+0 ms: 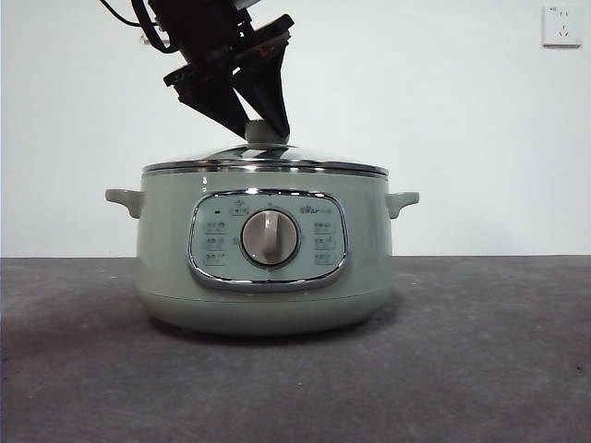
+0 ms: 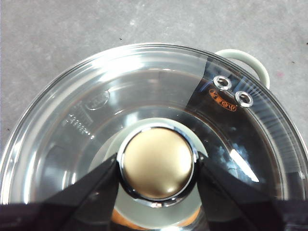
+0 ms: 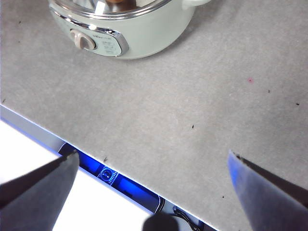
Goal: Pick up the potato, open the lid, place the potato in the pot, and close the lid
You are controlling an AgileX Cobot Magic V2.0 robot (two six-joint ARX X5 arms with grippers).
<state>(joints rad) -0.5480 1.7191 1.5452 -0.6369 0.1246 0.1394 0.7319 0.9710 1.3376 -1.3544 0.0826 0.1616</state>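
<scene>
Front view: lid [image 1: 266, 162] seated on pot [image 1: 262, 249], which stands on table [image 1: 480, 360]; left gripper [image 1: 262, 127] comes from above onto knob [image 1: 266, 132].
L wrist: jaws closed on knob [image 2: 157, 163], one per side; orange-brown patch shows under glass, potato not confirmable.
R wrist: right gripper [image 3: 151, 185] spread wide, empty, near table edge, well apart from pot [image 3: 130, 33].

The front camera sits low at bench [image 1: 480, 369] height, close to the pot [image 1: 263, 277], facing its dial panel level-on. The left wrist camera looks down at a slant, very near, onto the lid [image 2: 96, 120] and its knob [image 2: 157, 162]. The right wrist camera looks down from farther off, beyond the pot's panel side, over the bench edge. All three views share the pot.
</scene>
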